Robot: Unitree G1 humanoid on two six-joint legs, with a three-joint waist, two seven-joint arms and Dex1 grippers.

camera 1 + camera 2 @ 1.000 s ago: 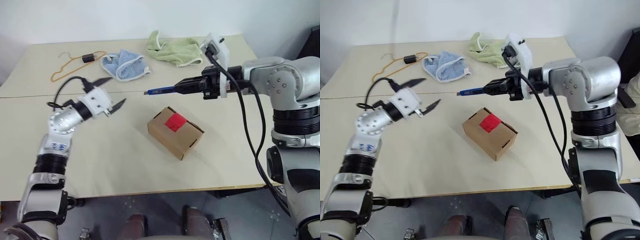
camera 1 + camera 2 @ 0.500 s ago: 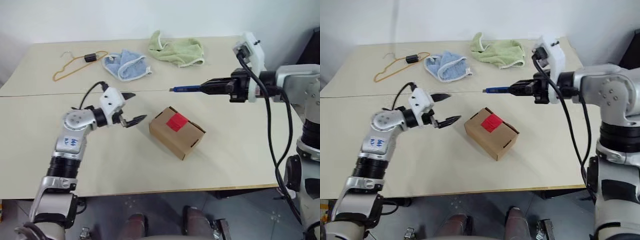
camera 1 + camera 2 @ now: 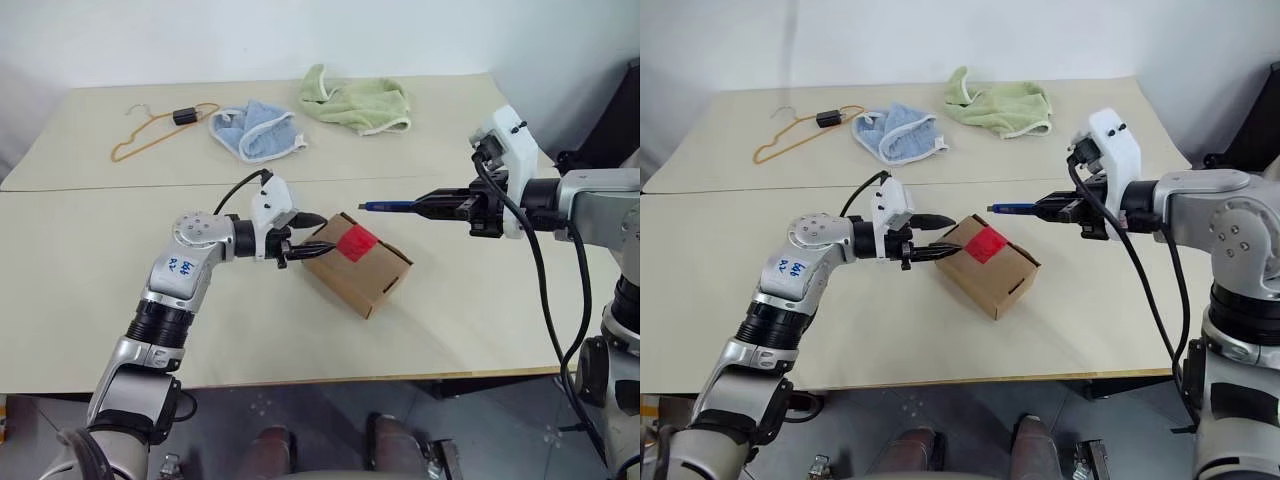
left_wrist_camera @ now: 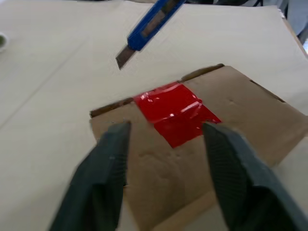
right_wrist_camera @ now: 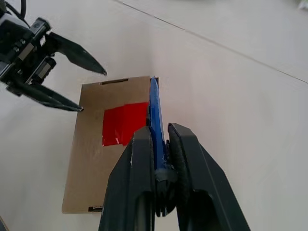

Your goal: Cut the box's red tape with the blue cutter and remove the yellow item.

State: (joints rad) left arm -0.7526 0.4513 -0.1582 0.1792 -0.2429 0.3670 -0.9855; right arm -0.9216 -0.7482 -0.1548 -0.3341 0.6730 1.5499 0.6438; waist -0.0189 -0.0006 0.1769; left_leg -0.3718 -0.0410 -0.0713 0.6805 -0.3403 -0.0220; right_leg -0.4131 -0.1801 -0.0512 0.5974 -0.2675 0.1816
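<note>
The small brown box (image 3: pixel 372 275) lies closed on the table, with the red tape (image 3: pixel 356 241) across its lid seam. My left gripper (image 3: pixel 317 235) is open at the box's left end. Its fingers (image 4: pixel 108 168) straddle that end's corner, just short of the tape (image 4: pixel 175 111). I cannot tell whether they touch the cardboard. My right gripper (image 3: pixel 442 206) is shut on the blue cutter (image 3: pixel 392 207). It holds the cutter slanting down above the table, a little beyond the box, blade tip toward the left gripper. The yellow item is hidden.
At the back of the table lie an orange wire hanger (image 3: pixel 140 137) with a black clip, a blue cloth (image 3: pixel 255 132) and a green cloth (image 3: pixel 355 100). A seam (image 3: pixel 100 187) crosses the tabletop behind the box.
My left gripper swung right, up to the box's end, rolling as it went, and its fingers came closer together. My right gripper drew back to the right with the cutter.
</note>
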